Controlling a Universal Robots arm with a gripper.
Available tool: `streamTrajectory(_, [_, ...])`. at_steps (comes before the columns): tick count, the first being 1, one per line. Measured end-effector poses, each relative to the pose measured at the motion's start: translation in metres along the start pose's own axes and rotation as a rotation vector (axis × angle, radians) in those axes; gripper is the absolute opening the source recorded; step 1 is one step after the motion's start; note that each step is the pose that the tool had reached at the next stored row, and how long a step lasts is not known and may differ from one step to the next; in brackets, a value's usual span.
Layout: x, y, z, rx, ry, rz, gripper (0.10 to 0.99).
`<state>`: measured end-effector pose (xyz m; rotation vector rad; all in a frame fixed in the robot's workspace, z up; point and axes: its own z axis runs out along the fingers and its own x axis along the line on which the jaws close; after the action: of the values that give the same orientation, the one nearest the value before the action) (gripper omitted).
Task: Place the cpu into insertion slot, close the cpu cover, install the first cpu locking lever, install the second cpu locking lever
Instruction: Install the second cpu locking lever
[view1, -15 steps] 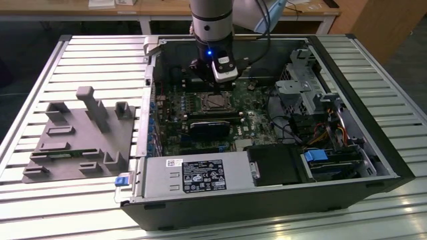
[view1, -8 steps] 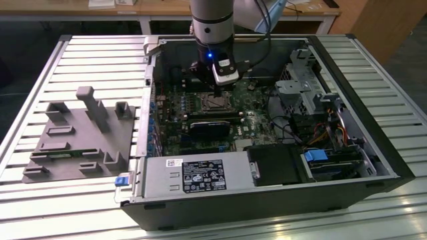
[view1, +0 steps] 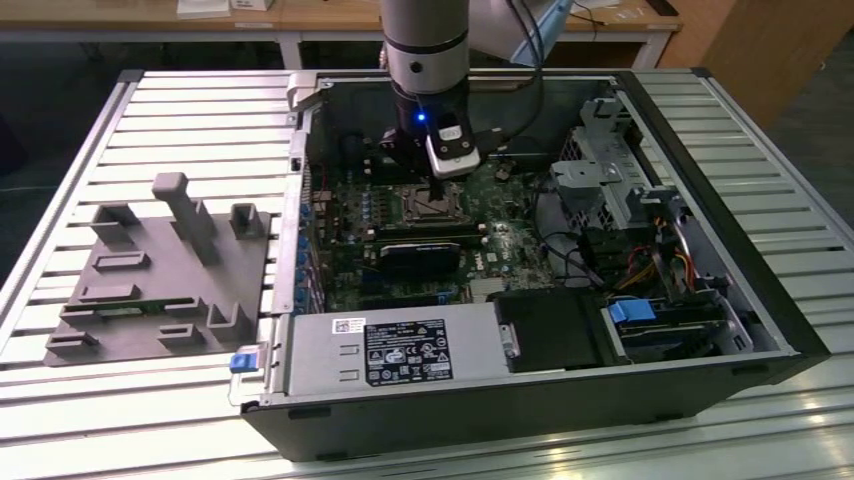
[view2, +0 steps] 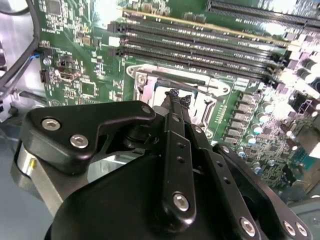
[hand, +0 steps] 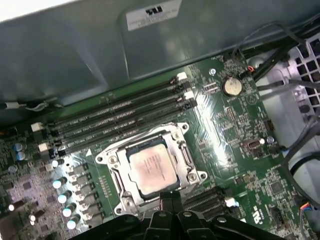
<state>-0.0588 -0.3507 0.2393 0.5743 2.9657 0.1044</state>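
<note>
Workshop-looking room here, with a slatted metal table (view1: 747, 120) and an open desktop PC case (view1: 534, 420) lying on its side across the middle of the exterior view; a grey 3D-printed parts fixture (view1: 160, 275) sits at centre left of that frame. The arm comes down from the top centre, and the gripper (view1: 434, 192) is parked right over the CPU socket area of the green motherboard (view1: 521, 250). In the first wrist view the cpu (hand: 152, 167) is clearly sitting in the insertion slot (hand: 107, 160), pale metal top facing up, a bit below the centre of the frame, just under the row of black memory slots (hand: 120, 117). The cpu cover (hand: 181, 152) looks like it's lying down flat around the chip, with the chip showing through its window, so steps one and two look done. The levers are the fuzzy part: nothing in the pictures settles whether either one is latched, so those two steps are best counted as still open. In the second wrist view the gripper (view2: 179, 98) has its fingertips (view2: 174, 94) pinched together into a narrow point down at the socket edge, mid-frame, with nothing visibly held between them. Looks like it's poking or pressing at the socket hardware rather than carrying anything.
</note>
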Motion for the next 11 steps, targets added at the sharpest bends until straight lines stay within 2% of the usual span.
streamTrajectory(5, [-0.0026, -0.0064, -0.0003, 0.000, 0.0002, 0.000, 0.106])
streamTrajectory(7, [-0.0037, -0.0088, -0.0003, 0.001, 0.0035, 0.000, 0.106])
streamTrajectory(8, [-0.0043, -0.0098, -0.0003, 0.004, 0.0087, 0.001, 0.106])
streamTrajectory(9, [-0.0049, -0.0106, -0.0002, 0.007, 0.0178, 0.001, 0.106])
streamTrajectory(11, [-0.0061, -0.0122, 0.0001, 0.016, 0.0407, 0.002, 0.106])
